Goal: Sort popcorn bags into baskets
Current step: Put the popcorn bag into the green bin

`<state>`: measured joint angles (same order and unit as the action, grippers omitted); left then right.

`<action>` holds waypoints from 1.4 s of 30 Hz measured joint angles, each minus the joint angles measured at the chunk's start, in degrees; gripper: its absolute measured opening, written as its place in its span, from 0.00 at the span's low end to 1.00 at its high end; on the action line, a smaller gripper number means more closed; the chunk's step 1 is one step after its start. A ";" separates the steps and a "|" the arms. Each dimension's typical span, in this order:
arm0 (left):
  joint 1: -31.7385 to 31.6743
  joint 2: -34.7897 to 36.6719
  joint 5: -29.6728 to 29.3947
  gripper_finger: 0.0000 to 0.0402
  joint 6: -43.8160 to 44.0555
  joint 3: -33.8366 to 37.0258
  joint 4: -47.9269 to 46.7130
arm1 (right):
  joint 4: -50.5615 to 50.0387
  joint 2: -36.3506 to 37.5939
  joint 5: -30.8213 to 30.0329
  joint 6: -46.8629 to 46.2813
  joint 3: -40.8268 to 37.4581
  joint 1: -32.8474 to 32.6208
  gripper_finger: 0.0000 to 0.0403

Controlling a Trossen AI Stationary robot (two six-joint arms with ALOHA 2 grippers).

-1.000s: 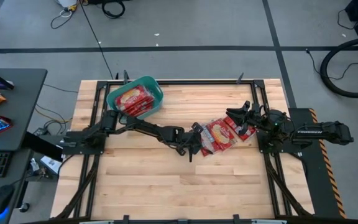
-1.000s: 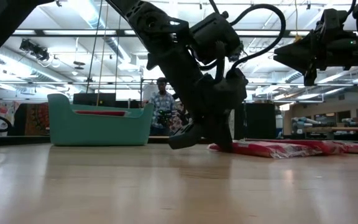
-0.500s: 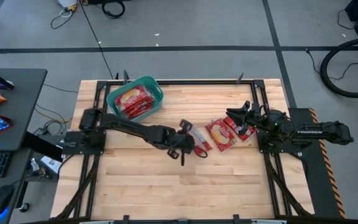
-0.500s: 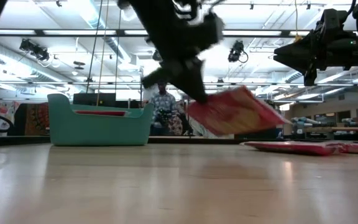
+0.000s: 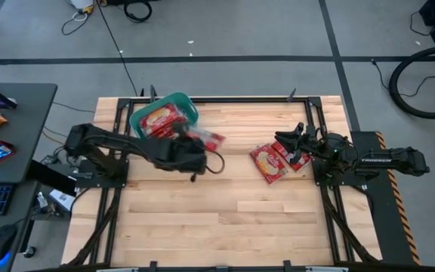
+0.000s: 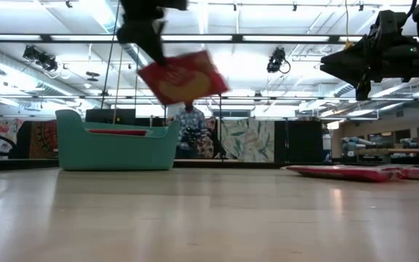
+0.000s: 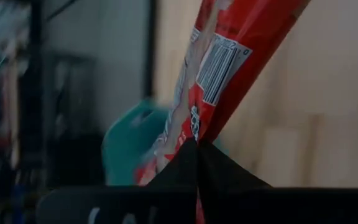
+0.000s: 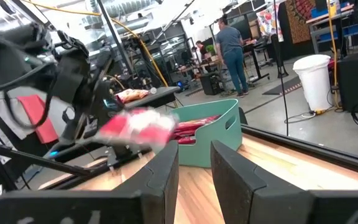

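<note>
We see the left gripper (image 5: 195, 145) clenched on one red popcorn bag (image 5: 206, 139) — in its wrist view the two dark fingers (image 7: 185, 165) meet on the packet's edge. The bag hangs in the air, lifted clear of the table (image 5: 225, 211), just beside the teal basket (image 5: 186, 103), which already holds several red packets (image 5: 159, 119). Well away from that pincer, more popcorn bags (image 5: 272, 162) lie flat on the wood — right in front of the right gripper (image 5: 293, 143), whose fingers stand apart, released, hovering above them.
</note>
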<state>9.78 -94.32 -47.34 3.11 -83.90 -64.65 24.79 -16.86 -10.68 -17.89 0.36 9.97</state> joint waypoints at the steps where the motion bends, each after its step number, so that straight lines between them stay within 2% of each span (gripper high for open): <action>1: -0.18 0.85 -1.62 0.00 2.76 0.00 -2.39 | -0.01 0.00 0.01 0.01 0.00 0.01 0.24; 6: -1.28 3.73 -6.44 0.00 16.43 0.00 -14.32 | 0.04 0.00 0.00 0.01 0.00 0.00 0.24; 10: -4.34 3.99 -6.52 0.00 25.05 0.00 -22.19 | 0.07 0.00 0.01 0.00 0.00 -0.01 0.24; 13: -7.67 3.95 -4.27 0.00 28.94 0.00 -25.38 | 0.03 0.00 0.00 0.02 0.00 0.00 0.24; 18: -14.50 3.72 1.74 0.00 29.31 0.00 -25.10 | 0.05 0.00 0.02 0.02 0.02 0.01 0.24; 26: -25.22 3.58 3.66 0.00 29.25 0.36 -24.12 | 0.00 0.00 0.00 0.00 0.00 0.01 0.24; 32: -31.26 3.56 8.65 0.00 22.67 8.75 -15.00 | 0.02 0.00 0.00 0.02 0.00 -0.01 0.24; 37: -34.35 3.51 8.62 0.01 20.21 15.52 -8.07 | 0.00 0.00 0.00 0.00 0.00 0.01 0.24; 42: -34.92 3.51 8.62 0.03 19.90 18.03 -5.94 | -0.01 0.00 -0.02 0.00 0.00 0.00 0.24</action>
<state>-25.14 -90.80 -38.72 23.01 -65.87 -70.60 24.79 -16.86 -10.70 -17.89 0.36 9.97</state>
